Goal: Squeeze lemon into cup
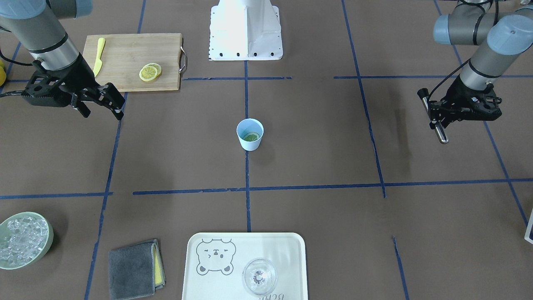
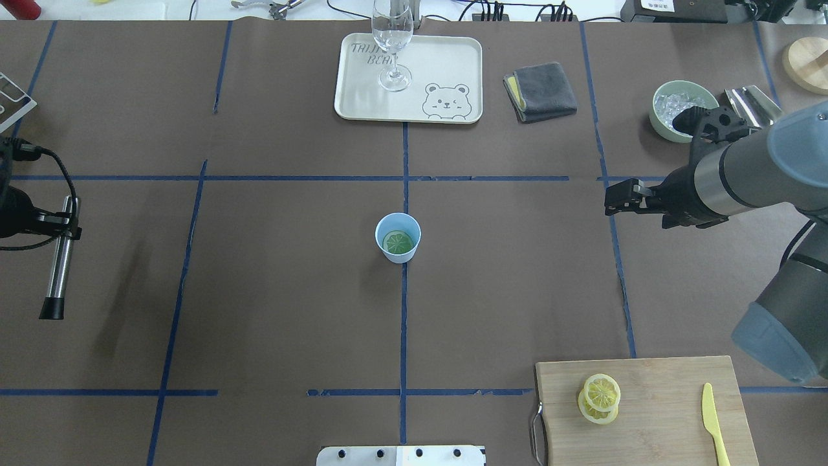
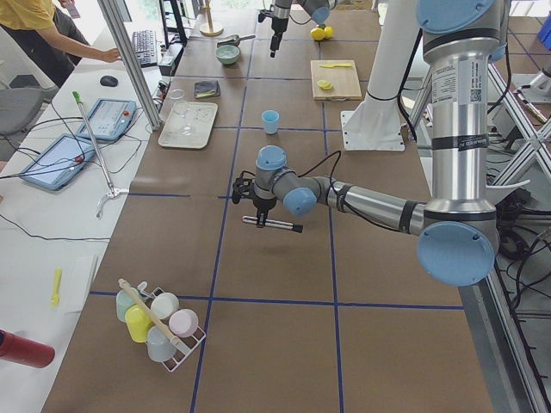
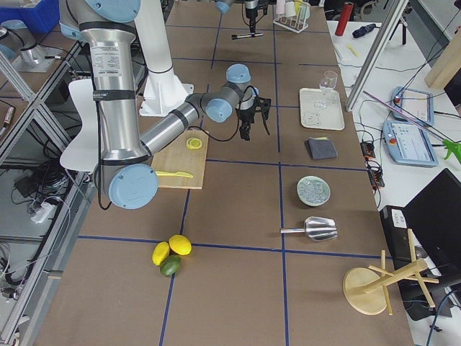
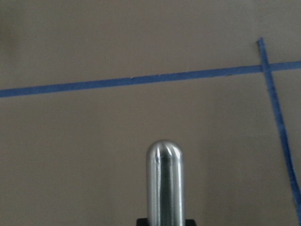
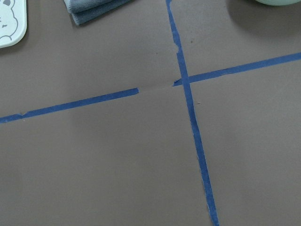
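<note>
The lemon slice point(image 2: 398, 242) lies flat in the bottom of the cup point(image 1: 250, 143), which stands alone in the middle of the surface point(image 1: 316, 137), well apart from both arms. The left hand point(image 1: 433, 116) is clenched round a metal rod point(image 2: 59, 265), far out to the left and carried roughly level. The right hand point(image 1: 103, 109) hangs released and empty on the right, near the cutting board point(image 1: 125, 54).

The main risk is likely the cup tipping or skidding. It is small, looks like light smooth plastic and tapers to a narrow base. With nothing steadying it, an off-centre press from the rod could push it over. The rod would also have to be turned upright first. If it comes in tilted, it may catch the rim.

The rod is polished steel with a rounded dome end, so it could slide off the wet slice rather than crush it. The surface is matt brown paper crossed with blue tape. The board is pale wood and carries two more slices point(image 1: 150, 72).
</note>
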Robot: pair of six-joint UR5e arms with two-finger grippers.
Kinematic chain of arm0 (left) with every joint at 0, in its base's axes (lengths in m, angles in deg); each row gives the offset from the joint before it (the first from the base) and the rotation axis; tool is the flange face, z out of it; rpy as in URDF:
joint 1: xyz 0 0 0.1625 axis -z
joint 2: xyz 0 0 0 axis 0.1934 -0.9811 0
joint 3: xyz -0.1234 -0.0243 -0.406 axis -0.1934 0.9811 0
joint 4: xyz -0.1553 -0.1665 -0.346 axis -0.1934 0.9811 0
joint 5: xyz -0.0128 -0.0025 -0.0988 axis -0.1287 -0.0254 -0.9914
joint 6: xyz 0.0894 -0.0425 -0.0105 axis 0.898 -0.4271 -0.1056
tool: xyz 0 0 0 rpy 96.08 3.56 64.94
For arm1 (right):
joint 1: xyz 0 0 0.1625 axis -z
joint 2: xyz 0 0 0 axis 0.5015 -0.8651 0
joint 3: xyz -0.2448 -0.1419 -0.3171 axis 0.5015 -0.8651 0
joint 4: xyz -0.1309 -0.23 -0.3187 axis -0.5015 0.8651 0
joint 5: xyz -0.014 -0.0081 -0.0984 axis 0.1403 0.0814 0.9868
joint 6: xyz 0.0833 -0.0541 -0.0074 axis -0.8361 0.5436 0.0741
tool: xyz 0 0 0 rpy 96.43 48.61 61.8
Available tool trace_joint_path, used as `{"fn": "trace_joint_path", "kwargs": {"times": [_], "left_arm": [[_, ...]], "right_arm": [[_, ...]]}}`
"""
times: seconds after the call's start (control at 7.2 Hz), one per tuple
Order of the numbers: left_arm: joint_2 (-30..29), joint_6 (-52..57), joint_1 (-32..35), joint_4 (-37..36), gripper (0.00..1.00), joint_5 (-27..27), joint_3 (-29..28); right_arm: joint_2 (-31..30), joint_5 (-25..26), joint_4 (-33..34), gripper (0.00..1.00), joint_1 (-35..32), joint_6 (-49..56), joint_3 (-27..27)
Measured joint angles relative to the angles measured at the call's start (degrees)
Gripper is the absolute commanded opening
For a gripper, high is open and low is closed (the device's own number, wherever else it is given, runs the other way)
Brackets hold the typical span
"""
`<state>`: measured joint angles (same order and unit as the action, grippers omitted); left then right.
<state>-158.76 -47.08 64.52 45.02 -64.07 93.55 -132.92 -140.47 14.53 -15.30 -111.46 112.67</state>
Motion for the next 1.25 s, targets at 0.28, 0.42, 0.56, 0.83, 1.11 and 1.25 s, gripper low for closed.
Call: {"fn": "trace_joint_path", "kwargs": {"times": [0.28, 0.42, 0.56, 0.83, 1.11, 1.25], "left_arm": [[-2.79, 0.03, -0.07, -3.96, 0.00, -0.11, -2.33], [-4.56, 0.04, -0.13, -4.17, 0.00, -0.13, -4.21], [-5.70, 0.06, -0.46, -4.10, 0.00, -0.14, -5.58], [-6.44, 0.23, -2.26, -4.05, 0.00, -0.14, -6.79], [-6.63, 0.29, -3.61, -4.14, 0.00, -0.14, -7.13], [-6.65, 0.28, -3.99, -4.12, 0.00, -0.16, -7.11]], "right_arm": [[-0.05, 0.00, 0.00, 1.00, -0.02, -0.12, 0.08], [-0.04, 0.00, 0.00, 1.00, -0.02, -0.16, 0.09], [-0.01, 0.00, 0.00, 1.00, 0.01, -0.18, 0.06], [0.01, 0.06, 0.00, 1.00, 0.04, -0.22, -0.09], [-0.05, 0.14, 0.00, 1.00, 0.05, -0.30, -0.24], [-0.06, 0.16, 0.00, 1.00, 0.05, -0.36, -0.32]]}}
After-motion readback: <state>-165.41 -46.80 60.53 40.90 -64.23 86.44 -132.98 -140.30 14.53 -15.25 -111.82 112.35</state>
